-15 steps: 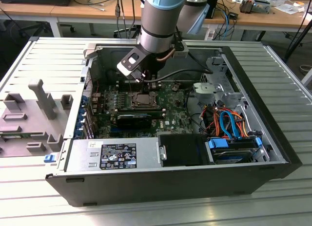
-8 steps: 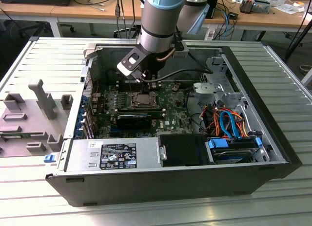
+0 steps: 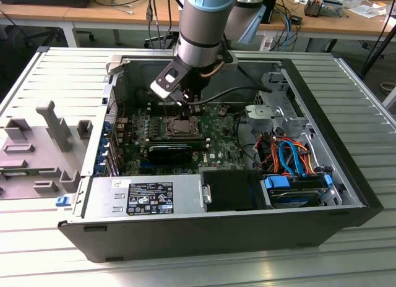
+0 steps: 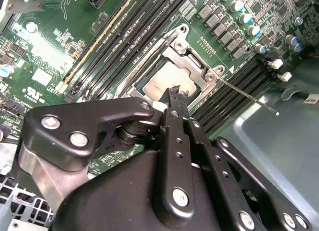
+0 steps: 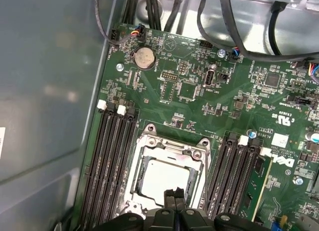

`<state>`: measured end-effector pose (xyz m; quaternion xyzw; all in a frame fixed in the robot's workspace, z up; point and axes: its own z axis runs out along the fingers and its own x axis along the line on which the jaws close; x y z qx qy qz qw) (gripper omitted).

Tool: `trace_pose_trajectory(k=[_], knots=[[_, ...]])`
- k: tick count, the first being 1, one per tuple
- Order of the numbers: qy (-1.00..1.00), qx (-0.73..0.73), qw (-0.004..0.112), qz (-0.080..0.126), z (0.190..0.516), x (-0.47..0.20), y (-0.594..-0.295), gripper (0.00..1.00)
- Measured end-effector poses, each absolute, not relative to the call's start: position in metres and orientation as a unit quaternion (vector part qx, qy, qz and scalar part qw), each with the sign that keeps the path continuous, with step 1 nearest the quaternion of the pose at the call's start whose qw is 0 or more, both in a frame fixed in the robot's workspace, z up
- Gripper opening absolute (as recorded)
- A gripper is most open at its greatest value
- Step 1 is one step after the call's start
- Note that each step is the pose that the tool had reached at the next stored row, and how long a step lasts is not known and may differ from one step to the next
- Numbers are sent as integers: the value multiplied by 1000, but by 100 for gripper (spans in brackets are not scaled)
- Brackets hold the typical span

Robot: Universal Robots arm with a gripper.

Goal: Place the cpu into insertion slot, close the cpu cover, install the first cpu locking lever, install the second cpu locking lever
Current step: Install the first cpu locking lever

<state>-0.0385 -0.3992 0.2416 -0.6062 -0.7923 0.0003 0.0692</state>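
**Gripper over seated cpu, cover down**

Exterior view: the arm reaches into the open computer case point(image 3: 216, 237); the gripper point(image 3: 194, 106) hangs just above the insertion slot point(image 3: 184, 125) on the green board point(image 3: 216, 145).

First wrist view: the cpu point(image 5: 162, 175) sits in the slot; its silver top shows through the cut-out of the cpu cover point(image 5: 172, 147), which lies flat around it; black memory slots point(image 5: 107, 166) flank both sides.

The gripper's fingers are pressed together with nothing between them; the tips are over the chip's edge; contact cannot be told.

Second wrist view: a thin locking lever point(image 4: 246, 95) sticks out from the socket corner; its free end stands clear of the socket, past the memory slots.
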Motion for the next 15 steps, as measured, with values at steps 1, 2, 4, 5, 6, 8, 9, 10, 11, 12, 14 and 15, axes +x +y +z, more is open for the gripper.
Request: trace_pose_trajectory(k=[1,2,4,5,6,8,9,10,11,12,14,15], knots=[[-794,-604,69,1,242,-38,-399,11],[-796,-602,69,1,242,-38,-399,11],[-799,-597,69,1,242,-38,-399,11],[-801,-595,69,1,242,-38,-399,11],[-802,-593,69,2,242,-38,-399,11],[-806,-588,69,2,242,-38,-399,11],[-808,-586,69,2,242,-38,-399,11],[-809,-584,69,2,242,-38,-399,11],[-811,-581,69,3,242,-38,-399,11],[-813,-579,69,3,242,-38,-399,11],[-816,-574,69,3,242,-38,-399,11],[-817,-572,69,3,242,-38,-399,11]])
